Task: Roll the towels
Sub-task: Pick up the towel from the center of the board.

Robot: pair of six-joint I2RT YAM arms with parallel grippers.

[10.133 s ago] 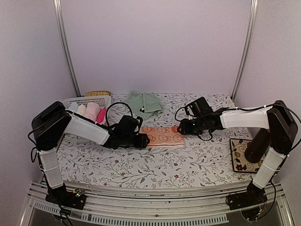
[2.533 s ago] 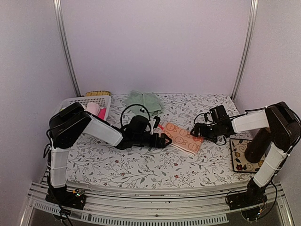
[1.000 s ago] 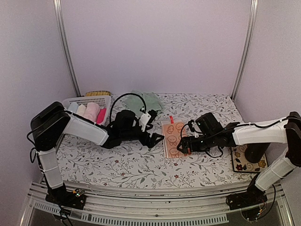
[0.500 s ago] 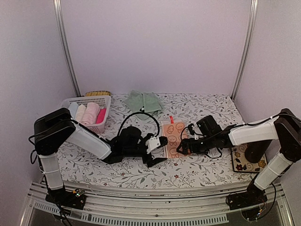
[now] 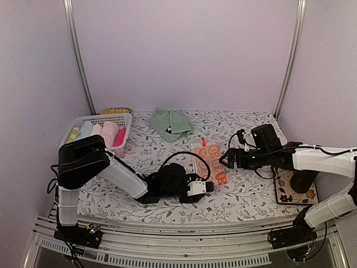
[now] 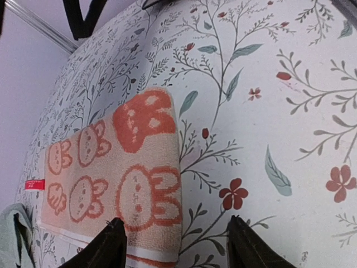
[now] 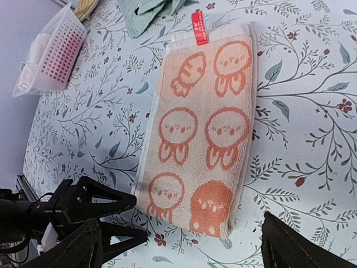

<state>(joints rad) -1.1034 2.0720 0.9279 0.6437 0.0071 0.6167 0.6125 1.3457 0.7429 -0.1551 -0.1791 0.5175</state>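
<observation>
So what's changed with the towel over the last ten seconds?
The orange towel was turned from crosswise to lengthwise. The left gripper moved round to its near end, open; the right gripper backed off right, open. The green towel and basket stayed put.

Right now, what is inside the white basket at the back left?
Several rolled cloths lie side by side in the basket: pale ones and a bright pink one. Whatever is beneath them is covered.
</observation>
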